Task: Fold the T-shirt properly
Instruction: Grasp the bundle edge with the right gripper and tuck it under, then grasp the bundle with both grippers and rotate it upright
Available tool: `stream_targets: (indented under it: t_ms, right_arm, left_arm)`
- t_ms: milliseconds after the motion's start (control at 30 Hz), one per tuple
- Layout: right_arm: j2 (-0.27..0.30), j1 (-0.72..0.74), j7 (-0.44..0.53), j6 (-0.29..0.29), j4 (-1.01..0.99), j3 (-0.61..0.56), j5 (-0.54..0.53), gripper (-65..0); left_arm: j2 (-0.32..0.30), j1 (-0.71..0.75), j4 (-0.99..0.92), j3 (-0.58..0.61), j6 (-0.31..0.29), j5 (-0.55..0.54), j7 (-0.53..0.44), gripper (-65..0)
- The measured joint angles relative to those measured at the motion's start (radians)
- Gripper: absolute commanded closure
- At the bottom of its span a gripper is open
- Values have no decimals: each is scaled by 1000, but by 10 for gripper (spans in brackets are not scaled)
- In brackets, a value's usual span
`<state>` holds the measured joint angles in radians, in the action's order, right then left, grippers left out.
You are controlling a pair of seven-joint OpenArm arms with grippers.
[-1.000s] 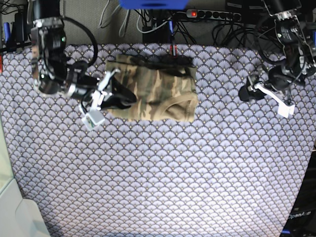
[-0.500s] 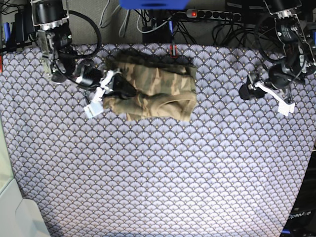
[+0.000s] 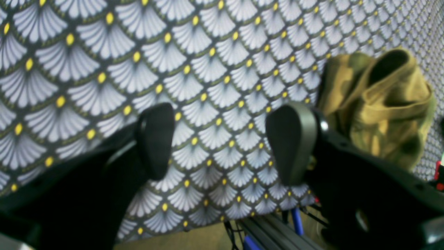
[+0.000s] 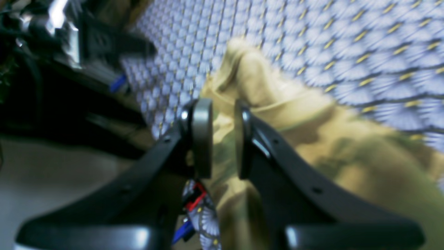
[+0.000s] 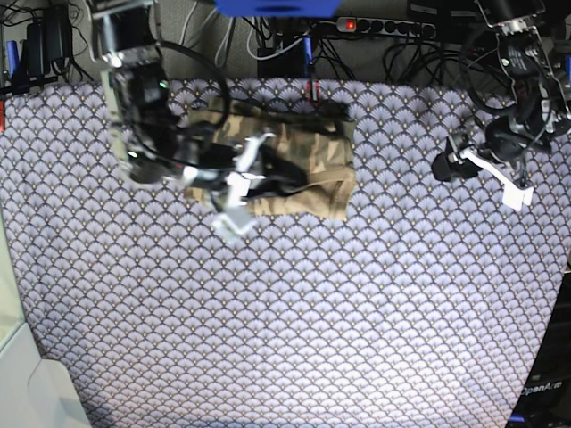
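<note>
The camouflage T-shirt (image 5: 308, 156) lies folded in a compact bundle at the back middle of the table. My right gripper (image 5: 281, 174) reaches over the shirt's left part from the left. In the right wrist view its jaws stand narrow, and my right gripper (image 4: 223, 139) is nearly shut above the T-shirt (image 4: 312, 139), holding nothing. My left gripper (image 5: 449, 159) hovers at the right, well apart from the shirt. The left wrist view shows my left gripper (image 3: 222, 139) open over the patterned cloth, with the T-shirt (image 3: 381, 100) bunched ahead on the right.
A purple scallop-patterned cloth (image 5: 294, 303) covers the whole table. A power strip (image 5: 384, 27) and cables run along the back edge. A pale object (image 5: 36, 392) sits at the front left corner.
My right arm has swung rightward over the shirt, whose left edge has stayed in place; the bundle looks about as wide as before. The left arm has stayed in place.
</note>
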<state>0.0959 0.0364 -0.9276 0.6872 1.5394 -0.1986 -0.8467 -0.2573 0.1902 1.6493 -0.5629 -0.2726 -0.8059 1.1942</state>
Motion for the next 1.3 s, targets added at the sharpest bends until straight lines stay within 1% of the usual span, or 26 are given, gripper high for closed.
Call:
stream_targets:
  t_ms: [67,133,200,267,367,433,500,633,667,733,767,833,867,900,933,967,1000,1067,1100,1133,1167,1233,1300]
  right_arm:
    - [-14,42,19,0,-61,-36,-3,-98]
    - [-15,74,75,0,-109,-78,-8,-98]
    - [-16,106,109,0,-177,-132,-12,-98]
    - [-19,126,150,0,-263,-160,-11,-98]
    - [-9,135,225,-1,-372,-195,-5,-98]
    - [6,139,268,-2,-399,-249,-7,-98]
    - [6,143,298,-3,-412,-279,-7,-98]
    - [9,136,282,-5,-365,-287,3,-98]
    - [12,130,266,-12,-323,-288,8,-98]
    - [26,125,198,1,-214,-288,-3,-98]
    - [28,124,172,-5,-158,-284,4,-98]
    - [38,122,141,-5,-51,-267,-9,-98]
    - [48,109,132,-1,5,-251,-11,-98]
    - [64,93,134,0,54,-237,-18,-98]
    - [85,76,133,0,95,-226,-18,-98]
    - [105,61,118,1,129,-220,-6,-98]
    - [119,44,106,1,160,-209,2,-97]
    - [145,13,110,4,210,-167,-11,-67]
    - [166,3,113,8,226,-129,-22,-39]
    - [183,-7,120,7,232,-79,-22,-2]
    - [198,-25,127,5,233,-22,-18,0]
    - [222,-73,122,5,230,87,-11,0]
    - [225,-121,105,4,226,210,-1,0]
  left_arm:
    - [1,0,0,0,0,0,3,-438]
    - [0,1,0,0,0,0,3,-438]
    - [-1,3,0,-2,0,0,3,-438]
    - [2,5,0,-23,0,0,4,-438]
    - [-1,8,-1,-59,0,1,8,-438]
    - [-1,10,-1,-68,0,1,8,-438]
    - [-11,10,-2,-70,-1,0,10,-438]
    - [-24,10,-2,-76,0,1,10,-438]
    - [-23,10,-2,-76,0,1,11,-438]
    - [-23,10,-1,-72,0,1,10,-437]
    - [-23,11,1,-69,0,-1,11,-436]
    - [-23,21,10,-54,1,-10,29,-432]
    - [-24,25,24,-38,3,-2,57,-415]
    - [-24,30,48,-13,3,3,74,-376]
    - [-22,33,77,12,3,2,72,-317]
    - [-19,34,109,35,-1,-2,71,-241]
    - [-17,34,134,60,-1,-6,66,-151]
    - [-16,42,157,103,0,-5,60,0]
    - [-13,43,160,123,0,-5,71,0]
    - [-14,45,160,146,6,-2,74,-24]
    - [-16,45,159,169,10,2,76,-30]
    - [-22,44,159,206,9,0,69,-6]
    - [-25,47,160,230,8,0,63,-8]
